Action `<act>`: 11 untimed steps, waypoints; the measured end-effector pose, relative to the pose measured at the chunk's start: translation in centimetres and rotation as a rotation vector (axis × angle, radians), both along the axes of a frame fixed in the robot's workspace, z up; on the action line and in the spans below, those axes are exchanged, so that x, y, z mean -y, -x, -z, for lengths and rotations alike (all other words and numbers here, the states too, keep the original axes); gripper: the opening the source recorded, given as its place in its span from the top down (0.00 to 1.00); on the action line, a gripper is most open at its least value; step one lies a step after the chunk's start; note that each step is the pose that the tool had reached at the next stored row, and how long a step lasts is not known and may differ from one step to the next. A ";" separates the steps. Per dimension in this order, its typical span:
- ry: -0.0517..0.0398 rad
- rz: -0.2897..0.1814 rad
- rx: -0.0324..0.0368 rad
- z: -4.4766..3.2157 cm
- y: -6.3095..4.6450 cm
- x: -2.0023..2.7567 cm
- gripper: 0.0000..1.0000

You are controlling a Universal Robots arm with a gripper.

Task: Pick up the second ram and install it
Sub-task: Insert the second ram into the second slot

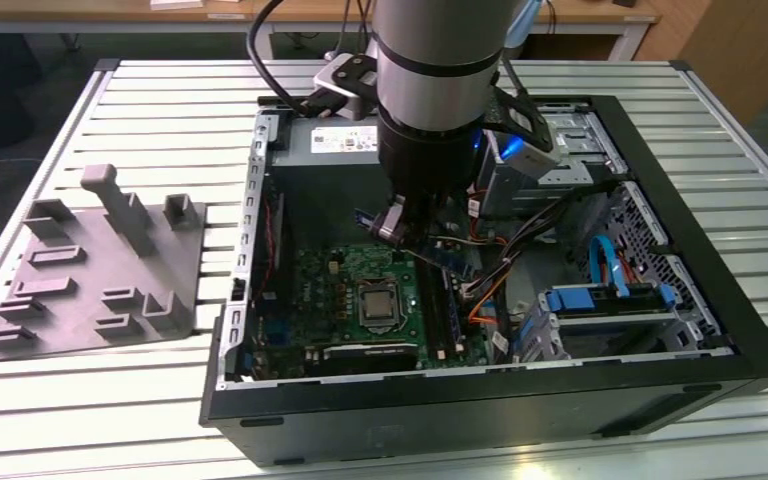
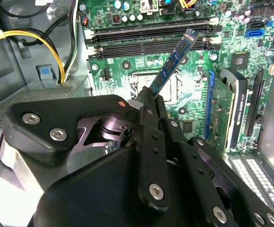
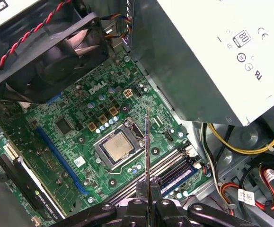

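Second ram, a thin blue-green stick [image 2: 173,61], is pinched in our hand [image 2: 148,98] above the green motherboard [image 2: 196,75]; seating, we judge, needs careful alignment.

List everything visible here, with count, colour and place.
second ram: one, blue-green, tilted above the motherboard.
motherboard: one, green, inside the case.
processor: one, silver, mid-motherboard.
memory slots: several, black, beside the processor.
case: one, black, open, on the table.
power supply: one, grey, inside the case.
holder tray: one, grey, on the table, exterior view's left of the case.
table: one, white, slatted, under everything.
arm: one, silver, reaching into the case.
jaws: one pair, black, shut on the second ram.
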State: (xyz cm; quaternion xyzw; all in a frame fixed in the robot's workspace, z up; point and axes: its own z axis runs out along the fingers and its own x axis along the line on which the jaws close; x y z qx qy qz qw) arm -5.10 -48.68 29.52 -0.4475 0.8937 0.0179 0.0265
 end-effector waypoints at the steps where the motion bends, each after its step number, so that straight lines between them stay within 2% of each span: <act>1: 0.0001 0.002 0.0000 0.00 0.0 0.00 0.86; 11: 0.0011 0.020 0.0000 0.02 0.0 0.00 0.86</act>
